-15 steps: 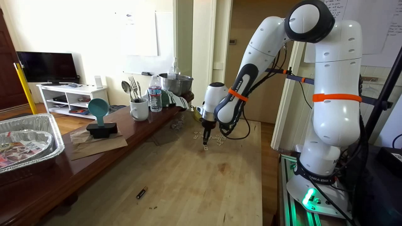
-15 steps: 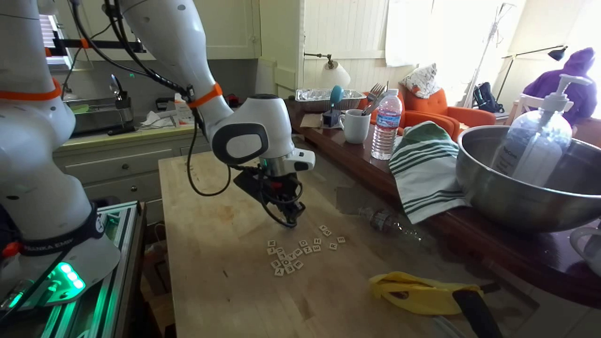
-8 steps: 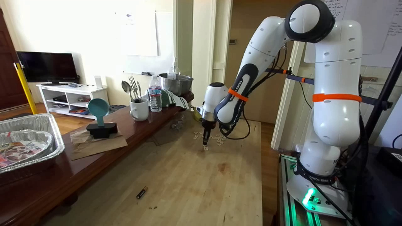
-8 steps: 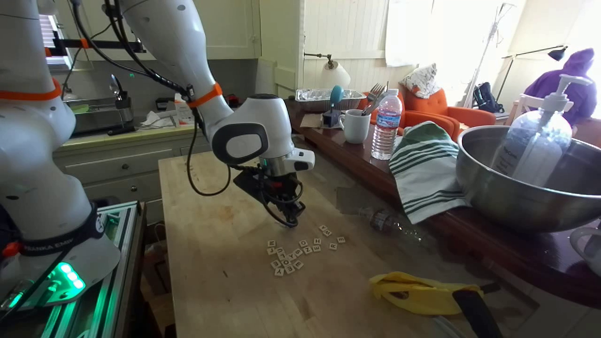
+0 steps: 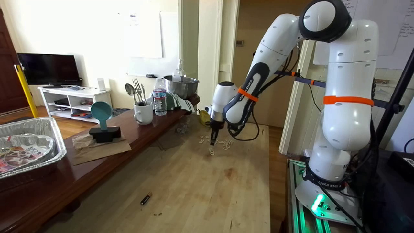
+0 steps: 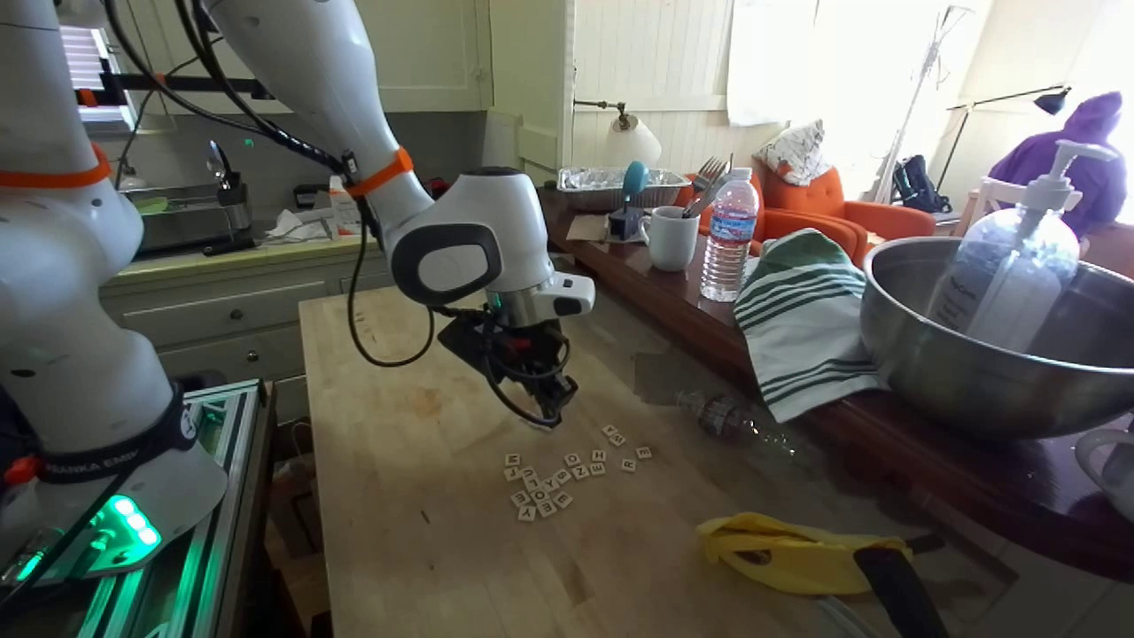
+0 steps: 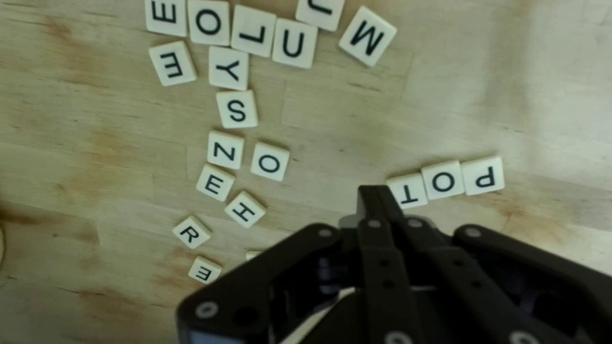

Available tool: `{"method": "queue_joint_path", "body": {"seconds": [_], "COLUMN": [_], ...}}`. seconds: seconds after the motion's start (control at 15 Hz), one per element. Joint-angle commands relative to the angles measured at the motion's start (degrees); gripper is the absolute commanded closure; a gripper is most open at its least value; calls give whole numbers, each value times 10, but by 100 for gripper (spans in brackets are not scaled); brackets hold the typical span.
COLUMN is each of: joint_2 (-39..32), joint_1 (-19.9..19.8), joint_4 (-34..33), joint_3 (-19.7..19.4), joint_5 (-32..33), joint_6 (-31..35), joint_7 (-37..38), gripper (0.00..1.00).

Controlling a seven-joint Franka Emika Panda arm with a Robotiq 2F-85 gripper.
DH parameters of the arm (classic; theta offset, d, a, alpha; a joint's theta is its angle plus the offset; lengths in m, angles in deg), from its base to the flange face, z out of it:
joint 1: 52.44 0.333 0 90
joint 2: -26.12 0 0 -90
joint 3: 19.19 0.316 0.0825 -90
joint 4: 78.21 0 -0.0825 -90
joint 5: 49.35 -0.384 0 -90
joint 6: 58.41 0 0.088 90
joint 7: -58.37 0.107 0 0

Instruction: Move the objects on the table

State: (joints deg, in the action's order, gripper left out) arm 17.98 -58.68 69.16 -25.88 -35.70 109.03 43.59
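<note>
The table [image 5: 194,184] has a light wood-grain top, also seen in an exterior view [image 6: 390,496]. In the wrist view the white letter tiles P [image 7: 483,176], O [image 7: 442,179] and T [image 7: 405,193] form a row. A group of several more tiles lies to the left, among them O [image 7: 270,162], H [image 7: 245,209] and M [image 7: 367,36]. My gripper [image 7: 375,193] is shut with its fingertips together and nothing between them. It is beside the T tile in the wrist view. In an exterior view the gripper [image 5: 212,143] is above the table, just behind the tile row [image 5: 212,151].
A battery [image 5: 146,198] lies on the table. A clear bottle [image 6: 722,416] lies near the raised dark wood ledge [image 6: 656,301]. A yellow item [image 6: 788,554] lies at the table's end. The ledge holds a mug [image 5: 143,113], water bottle [image 5: 160,97] and metal bowl [image 6: 1001,381].
My gripper has risen off the table and moved slightly away from the tile row. The tiles show no visible movement.
</note>
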Motion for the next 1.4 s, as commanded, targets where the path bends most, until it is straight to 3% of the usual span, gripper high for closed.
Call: {"method": "queue_joint_path", "body": {"seconds": [0.0,0.67,1.33], "joint_2": [27,-12,-51], "joint_1": [-3,-20,8], "joint_4": [20,4,-2], "joint_3": [-18,-72,-126], "joint_5": [27,64,105], "joint_6": [6,24,104], "joint_7": [8,47,97], "gripper": [100,100,100]}}
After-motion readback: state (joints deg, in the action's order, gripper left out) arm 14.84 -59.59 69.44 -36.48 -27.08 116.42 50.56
